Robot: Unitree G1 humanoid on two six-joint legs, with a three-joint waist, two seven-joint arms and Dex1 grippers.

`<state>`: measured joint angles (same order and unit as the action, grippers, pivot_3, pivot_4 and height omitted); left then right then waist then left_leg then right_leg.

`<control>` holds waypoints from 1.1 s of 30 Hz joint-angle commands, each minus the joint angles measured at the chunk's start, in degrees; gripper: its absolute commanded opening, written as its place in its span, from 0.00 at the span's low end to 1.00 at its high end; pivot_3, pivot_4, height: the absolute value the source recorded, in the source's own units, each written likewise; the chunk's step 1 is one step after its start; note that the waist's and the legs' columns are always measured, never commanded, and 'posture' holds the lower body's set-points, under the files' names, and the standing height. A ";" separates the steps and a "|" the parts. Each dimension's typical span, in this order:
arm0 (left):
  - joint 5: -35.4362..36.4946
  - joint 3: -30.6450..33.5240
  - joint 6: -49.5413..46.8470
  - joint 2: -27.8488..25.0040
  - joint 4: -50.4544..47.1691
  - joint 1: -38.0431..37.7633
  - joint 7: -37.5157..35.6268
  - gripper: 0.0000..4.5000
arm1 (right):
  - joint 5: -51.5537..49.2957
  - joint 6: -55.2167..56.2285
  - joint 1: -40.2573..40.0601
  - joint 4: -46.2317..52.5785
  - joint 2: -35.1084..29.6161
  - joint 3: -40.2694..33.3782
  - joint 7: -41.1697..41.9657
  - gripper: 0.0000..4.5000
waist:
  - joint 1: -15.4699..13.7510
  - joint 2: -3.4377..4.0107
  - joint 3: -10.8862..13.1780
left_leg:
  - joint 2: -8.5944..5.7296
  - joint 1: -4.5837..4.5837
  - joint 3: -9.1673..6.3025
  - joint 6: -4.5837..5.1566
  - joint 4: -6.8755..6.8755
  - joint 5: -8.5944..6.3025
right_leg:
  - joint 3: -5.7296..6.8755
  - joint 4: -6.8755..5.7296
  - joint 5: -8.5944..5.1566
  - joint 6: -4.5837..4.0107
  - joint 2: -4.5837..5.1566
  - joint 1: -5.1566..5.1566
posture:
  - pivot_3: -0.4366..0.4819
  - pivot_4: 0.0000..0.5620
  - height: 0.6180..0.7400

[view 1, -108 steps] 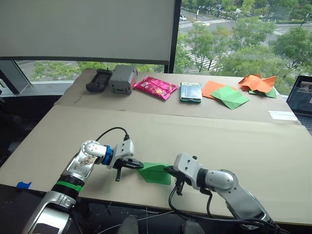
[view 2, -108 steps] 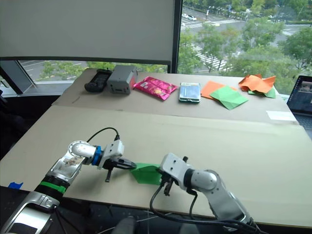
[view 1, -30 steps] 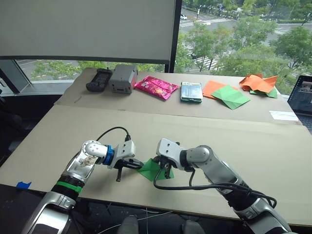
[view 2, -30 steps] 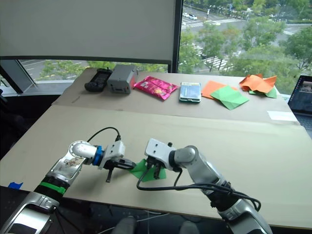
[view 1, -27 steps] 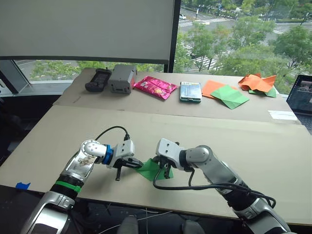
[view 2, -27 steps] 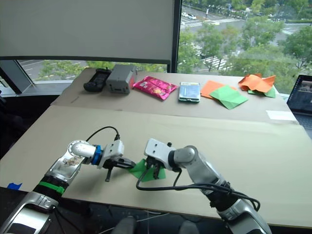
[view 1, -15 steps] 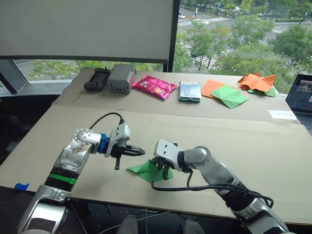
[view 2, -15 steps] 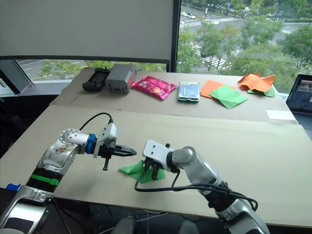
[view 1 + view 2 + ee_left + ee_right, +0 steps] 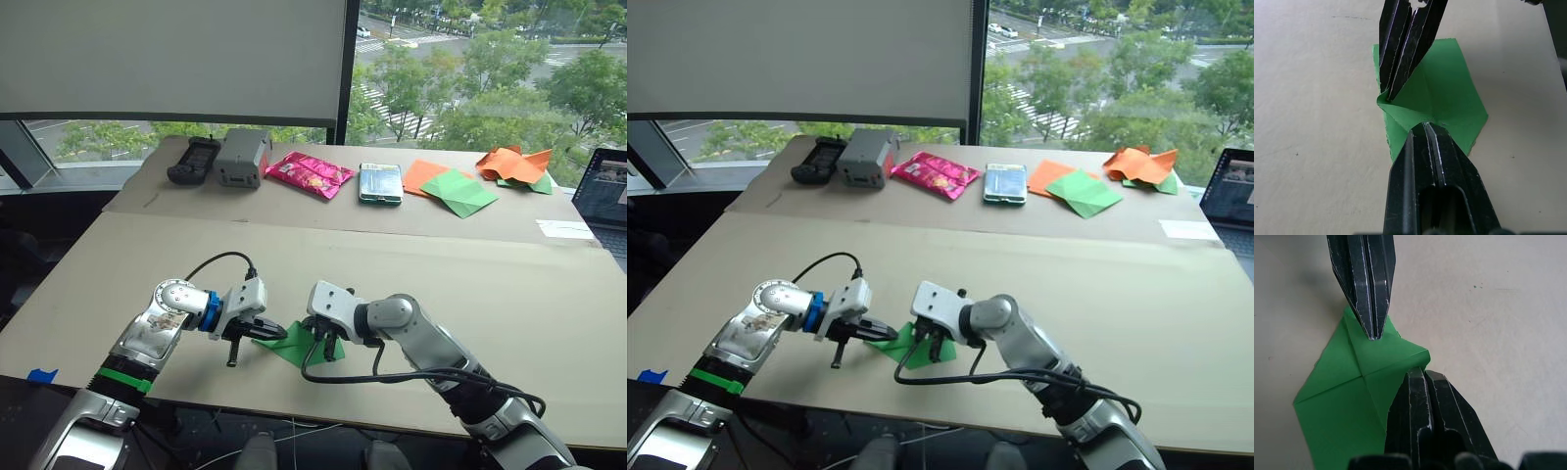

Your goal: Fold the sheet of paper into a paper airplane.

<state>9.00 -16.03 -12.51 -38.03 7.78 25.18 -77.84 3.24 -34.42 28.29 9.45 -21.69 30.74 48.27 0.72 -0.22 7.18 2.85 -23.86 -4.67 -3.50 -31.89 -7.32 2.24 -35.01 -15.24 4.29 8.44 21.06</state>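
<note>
Near the front edge of the cardboard-covered table (image 9: 549, 323) sits the sheet of paper (image 9: 290, 345), bright green and already folded into a small creased wedge. Both grippers are at it from opposite sides. The left gripper (image 9: 275, 332) has its fingers pressed together, over the top of the paper with none of it between them, and the right gripper (image 9: 328, 345) is closed too, clamped on the far edge so the paper puckers up at its tips. Farther back, along the window side, there's a row of stuff: a black remote (image 9: 196, 160), a grey box (image 9: 241, 157), a pink snack bag (image 9: 310, 174), a phone (image 9: 379, 183), then orange papers (image 9: 516, 165) and a paler green folded paper (image 9: 460, 193). A laptop (image 9: 605, 196) pokes in at the far right.
</note>
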 commanded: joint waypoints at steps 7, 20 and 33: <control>-2.30 -0.84 3.56 -0.83 0.84 -0.78 0.23 0.00 | -3.27 -1.01 1.58 3.13 4.16 -5.45 -2.50 0.42 | 0.01 0.02 0.01 | 0.00 0.00 0.00 0.00 0.02 0.00 | 0.00 -0.03 0.00 0.00 0.00 0.02 | 0.48 0.27 0.77; -2.37 -0.50 3.21 -0.64 2.46 -1.17 1.19 0.00 | -3.88 -1.04 -8.49 14.78 0.23 -6.14 -6.52 0.31 | -0.24 0.02 0.01 | 0.00 -0.01 0.00 -0.01 0.02 -0.01 | 0.00 0.02 -0.01 -0.02 0.00 0.01 | 0.48 0.27 0.77; -2.00 -0.52 1.70 -0.46 0.87 -2.10 2.54 0.00 | -2.48 5.12 -14.76 8.77 4.78 -3.87 -12.85 0.00 | -0.06 0.03 0.01 | 0.01 0.00 0.00 -0.02 0.03 -0.01 | 0.00 0.02 -0.01 -0.02 0.01 0.02 | 0.48 0.27 0.77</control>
<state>7.26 -16.54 -10.27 -38.21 9.26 23.72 -75.60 0.99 -30.91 13.79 17.84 -17.22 26.84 35.92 0.66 -0.19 7.20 2.86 -23.86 -4.67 -3.52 -31.86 -7.33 2.24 -34.99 -15.26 4.26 8.45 21.08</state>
